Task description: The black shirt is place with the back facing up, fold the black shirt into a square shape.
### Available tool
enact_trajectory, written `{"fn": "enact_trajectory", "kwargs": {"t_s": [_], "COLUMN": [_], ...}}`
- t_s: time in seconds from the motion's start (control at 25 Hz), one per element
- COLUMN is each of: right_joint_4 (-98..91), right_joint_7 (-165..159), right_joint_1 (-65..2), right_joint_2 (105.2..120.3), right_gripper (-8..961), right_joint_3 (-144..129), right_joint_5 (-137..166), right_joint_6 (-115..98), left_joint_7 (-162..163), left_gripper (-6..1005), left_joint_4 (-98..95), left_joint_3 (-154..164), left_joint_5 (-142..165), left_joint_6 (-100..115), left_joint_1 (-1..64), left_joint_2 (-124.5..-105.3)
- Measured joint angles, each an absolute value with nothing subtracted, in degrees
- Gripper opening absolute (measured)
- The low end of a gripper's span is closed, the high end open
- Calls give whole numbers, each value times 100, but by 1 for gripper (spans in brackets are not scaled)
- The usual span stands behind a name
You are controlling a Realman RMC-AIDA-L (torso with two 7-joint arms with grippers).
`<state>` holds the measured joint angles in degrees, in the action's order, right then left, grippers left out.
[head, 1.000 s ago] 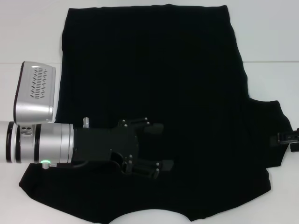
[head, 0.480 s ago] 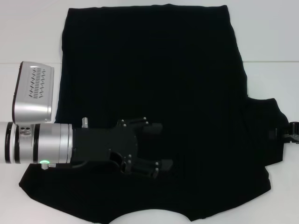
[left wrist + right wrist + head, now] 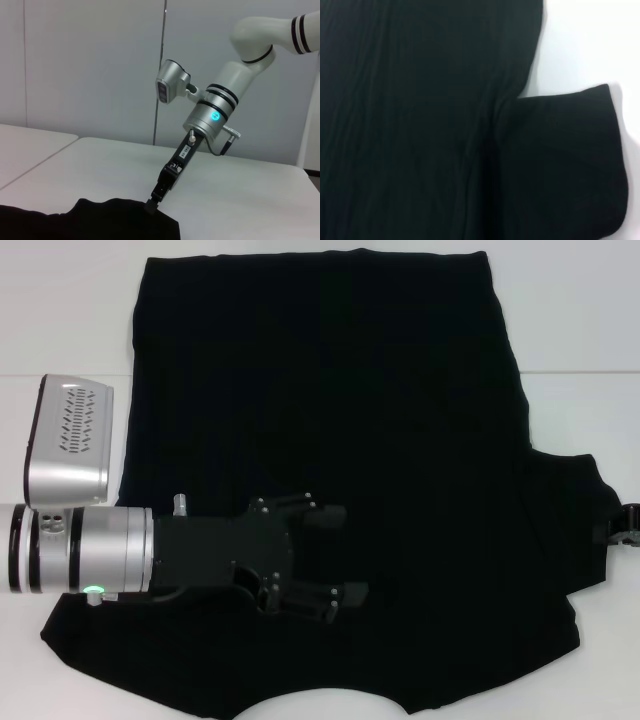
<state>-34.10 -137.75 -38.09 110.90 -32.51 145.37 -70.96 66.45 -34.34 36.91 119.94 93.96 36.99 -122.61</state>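
The black shirt (image 3: 330, 390) lies spread flat on the white table (image 3: 60, 320), plain side up, with one sleeve (image 3: 570, 530) sticking out to the right. My left gripper (image 3: 335, 555) hovers over the shirt's lower left part, open, with nothing between its fingers. My right gripper (image 3: 626, 527) shows only as a sliver at the right edge, by the sleeve's end. In the left wrist view the right gripper (image 3: 151, 205) touches the edge of the shirt (image 3: 100, 220). The right wrist view shows the sleeve (image 3: 570, 150) beside the shirt's body (image 3: 420, 125).
The left arm's silver wrist and camera housing (image 3: 70, 440) sit over the table to the left of the shirt. Bare white table (image 3: 590, 40) surrounds the shirt on the left, right and far sides. A table seam (image 3: 580, 372) runs across.
My right gripper has slid to the right, almost out of the head view. The left arm has barely moved. The shirt lies as before.
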Motion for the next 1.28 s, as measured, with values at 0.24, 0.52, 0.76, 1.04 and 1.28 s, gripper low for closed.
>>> {"fn": "enact_trajectory", "kwargs": {"t_s": [0.24, 0.52, 0.76, 1.04, 1.28], "right_joint_4": [-3410, -3411, -3414, -3485, -3603], "right_joint_7": [-13624, -13293, -13148, -13079, -13080], "right_joint_1": [-3730, -3616, -3607, -3744, -3846], "right_joint_2": [11073, 10991, 10935, 10898, 10880], "right_gripper": [15, 11, 9, 12, 18], "right_joint_3": [-3124, -2591, -2401, -2390, -2430], "right_joint_5": [14537, 14537, 14538, 14538, 14537], "right_joint_6": [-7085, -7076, -7035, -7012, -7070], "left_joint_7": [6698, 6724, 6722, 6722, 6723], "left_gripper": [948, 948, 948, 947, 947], "left_joint_4": [-3415, -3409, -3395, -3414, -3411], "left_joint_3": [3691, 3691, 3691, 3705, 3693], "left_joint_5": [11976, 11972, 12000, 12038, 12041], "left_joint_6": [9396, 9398, 9392, 9325, 9319], "left_joint_1": [3690, 3629, 3564, 3482, 3479], "left_joint_2": [-12267, -12286, -12302, -12305, -12305]}}
